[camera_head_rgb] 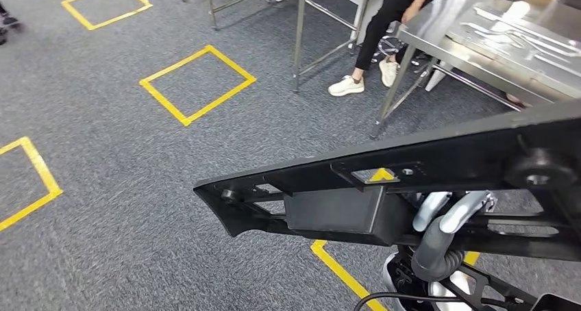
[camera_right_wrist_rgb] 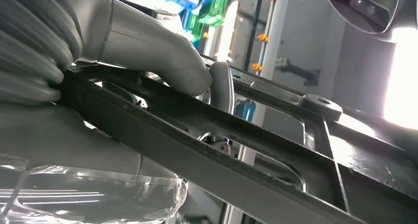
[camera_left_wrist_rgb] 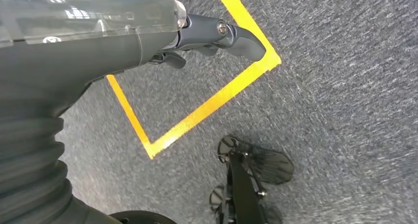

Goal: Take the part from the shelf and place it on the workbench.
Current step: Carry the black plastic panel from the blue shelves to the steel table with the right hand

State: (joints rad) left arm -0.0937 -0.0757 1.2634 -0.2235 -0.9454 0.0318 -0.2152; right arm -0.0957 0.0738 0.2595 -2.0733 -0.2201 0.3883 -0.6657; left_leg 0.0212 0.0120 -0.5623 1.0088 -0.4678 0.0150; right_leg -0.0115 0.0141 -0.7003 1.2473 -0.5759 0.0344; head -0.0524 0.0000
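Right hand (camera_right_wrist_rgb: 148, 71) clamped on the long black part (camera_head_rgb: 384, 188), carried level across the body above the carpet (camera_head_rgb: 123, 188), workbench (camera_head_rgb: 493, 57) ahead-right; left hand (camera_left_wrist_rgb: 217, 34) hangs empty, fingers loosely apart

Ahead of the right robot hand (camera_head_rgb: 452, 212), the worktop (camera_head_rgb: 438, 30) — metal pieces (camera_head_rgb: 514, 40) crowd it, a seated person (camera_head_rgb: 384, 30) beside.

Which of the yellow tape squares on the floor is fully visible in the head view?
The middle square, left of the metal table legs. The others are cut off by the frame edge or hidden behind the black part.
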